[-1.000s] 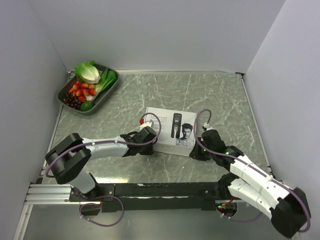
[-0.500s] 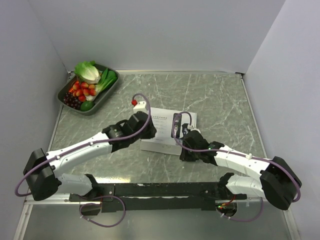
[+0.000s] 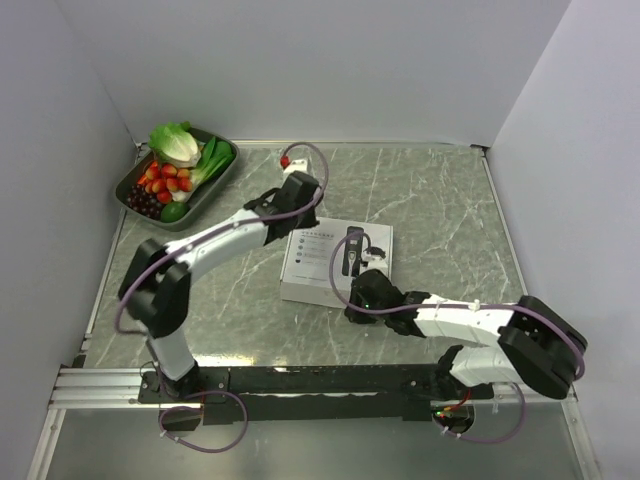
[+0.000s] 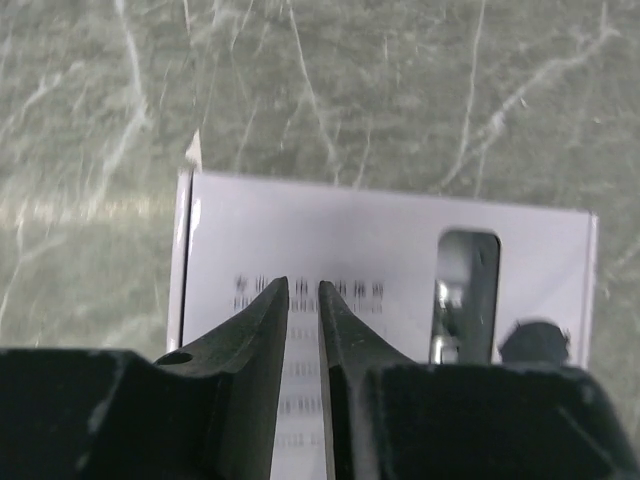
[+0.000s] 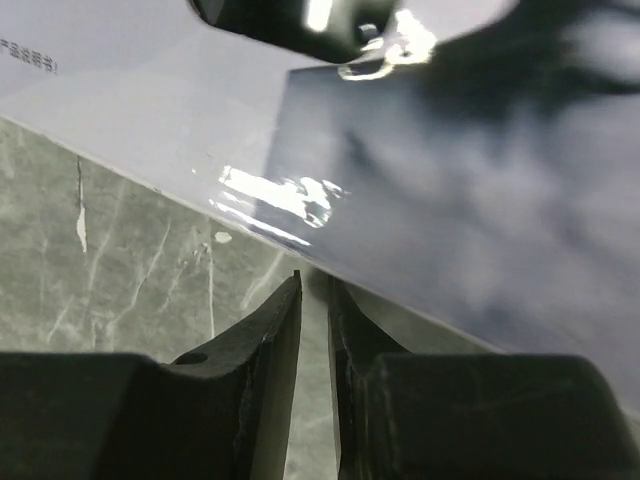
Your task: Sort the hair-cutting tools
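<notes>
Hair-cutting tools unseen, likely inside the flat white cardboard box with printed clipper picture (image 3: 318,262) on the green marbled surface (image 3: 440,200), under the left tool (image 4: 303,292) and just ahead of the right tool (image 5: 314,283), both spread a slit, empty; box judged light, stiff, glossy, so pinch an edge.

You've got the white box (image 3: 318,262) lying flat mid-table (image 3: 450,200) — veg-and-fruit tray (image 3: 201,208) sits in the far-left corner, well apart.
</notes>
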You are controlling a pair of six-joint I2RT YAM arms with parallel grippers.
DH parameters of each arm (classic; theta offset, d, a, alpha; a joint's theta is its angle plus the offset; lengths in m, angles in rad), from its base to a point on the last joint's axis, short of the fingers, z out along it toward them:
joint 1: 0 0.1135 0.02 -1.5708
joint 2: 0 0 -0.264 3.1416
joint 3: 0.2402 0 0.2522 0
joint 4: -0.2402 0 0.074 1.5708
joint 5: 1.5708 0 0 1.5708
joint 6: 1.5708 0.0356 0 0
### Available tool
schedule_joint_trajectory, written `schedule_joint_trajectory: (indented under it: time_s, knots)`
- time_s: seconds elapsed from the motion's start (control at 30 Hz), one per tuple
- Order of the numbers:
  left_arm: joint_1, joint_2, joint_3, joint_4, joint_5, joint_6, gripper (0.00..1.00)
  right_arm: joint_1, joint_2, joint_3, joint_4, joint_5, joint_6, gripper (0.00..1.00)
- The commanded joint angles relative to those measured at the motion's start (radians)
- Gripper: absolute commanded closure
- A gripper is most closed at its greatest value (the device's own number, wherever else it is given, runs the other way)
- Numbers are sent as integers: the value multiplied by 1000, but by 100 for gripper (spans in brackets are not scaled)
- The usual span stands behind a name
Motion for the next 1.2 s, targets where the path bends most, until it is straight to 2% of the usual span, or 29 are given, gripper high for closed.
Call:
schedule_joint_trajectory:
  time_s: [0.0,0.17,0.33,0.5,0.67,0.8,0.93,1.17]
  knots:
    - [45,138,156,74,86,107,74,60,70,10,123,49,24,76]
    - [70,292,340,83,115,165,71,86,119,3,192,85,24,75]
    - [83,461,579,4,181,214,70,98,222,39,217,81,36,75]
    - [96,607,679,-26,260,239,70,102,279,82,179,103,67,75]
    - [117,671,667,-24,335,260,68,105,333,139,91,149,93,75]
    - [131,728,670,-67,407,274,71,103,344,159,47,184,116,75]
    - [133,707,540,-17,451,269,72,103,318,150,-13,222,122,74]
    - [131,552,301,103,525,240,73,94,271,142,-102,259,118,74]
